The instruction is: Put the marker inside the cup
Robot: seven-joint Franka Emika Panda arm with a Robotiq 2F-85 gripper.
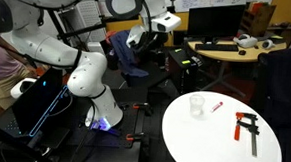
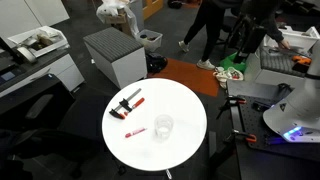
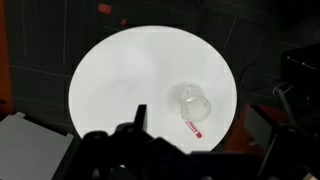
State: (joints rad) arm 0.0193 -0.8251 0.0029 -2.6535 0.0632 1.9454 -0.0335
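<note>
The clear plastic cup stands upright on the round white table, seen in both exterior views. The small red marker lies flat on the table just beside the cup. In the wrist view the cup and the marker sit near the table's right edge, far below. My gripper is high above the table, empty, with its fingers spread apart. In an exterior view it hangs high at the back, well away from the table.
A red-and-black bar clamp lies on the table past the marker, also in an exterior view. A grey cabinet, desks, chairs and a person surround the table. The robot base stands beside the table.
</note>
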